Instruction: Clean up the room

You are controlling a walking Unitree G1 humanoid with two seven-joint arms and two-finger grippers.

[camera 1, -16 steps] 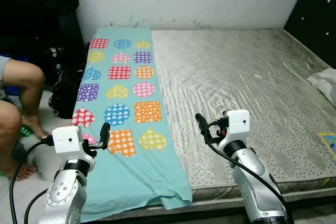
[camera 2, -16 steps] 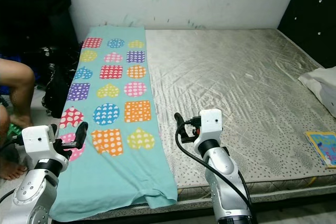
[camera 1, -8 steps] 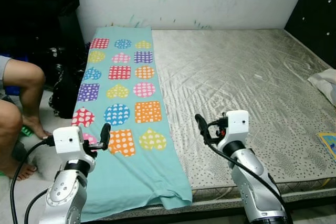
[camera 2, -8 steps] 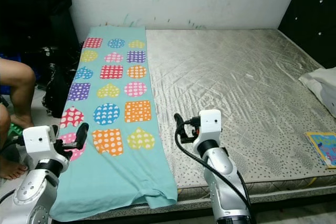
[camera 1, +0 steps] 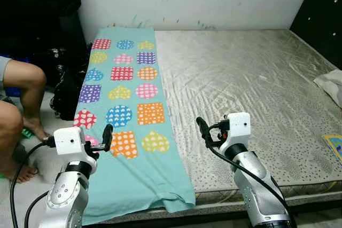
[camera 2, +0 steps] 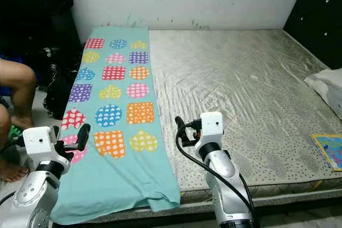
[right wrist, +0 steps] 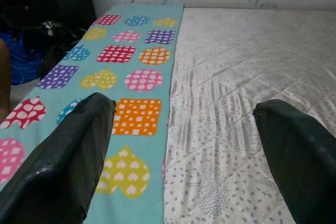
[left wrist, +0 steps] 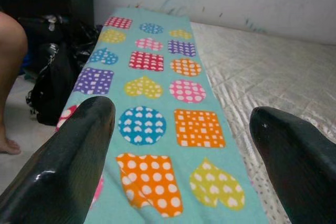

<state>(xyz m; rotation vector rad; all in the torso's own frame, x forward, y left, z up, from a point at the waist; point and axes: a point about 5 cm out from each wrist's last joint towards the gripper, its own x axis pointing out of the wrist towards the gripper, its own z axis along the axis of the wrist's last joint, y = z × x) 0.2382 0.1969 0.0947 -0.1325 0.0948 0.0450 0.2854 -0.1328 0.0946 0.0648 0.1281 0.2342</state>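
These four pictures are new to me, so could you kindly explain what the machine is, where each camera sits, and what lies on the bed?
The machine is a humanoid robot with two silver arms, each ending in two long black fingers. The two wide pictures come from cameras in its head, looking down at a bare grey quilted mattress. The other two come from cameras on its wrists, looking out between the fingers.

Along the mattress's left edge lies a long turquoise cloth with coloured dotted shapes. The left gripper hovers over its near end; the right gripper hovers over the mattress beside it. Both are open and hold nothing.

At the right are a white pillow and a blue-and-yellow picture book. A seated person's bare legs show at the left, beside a black bag.
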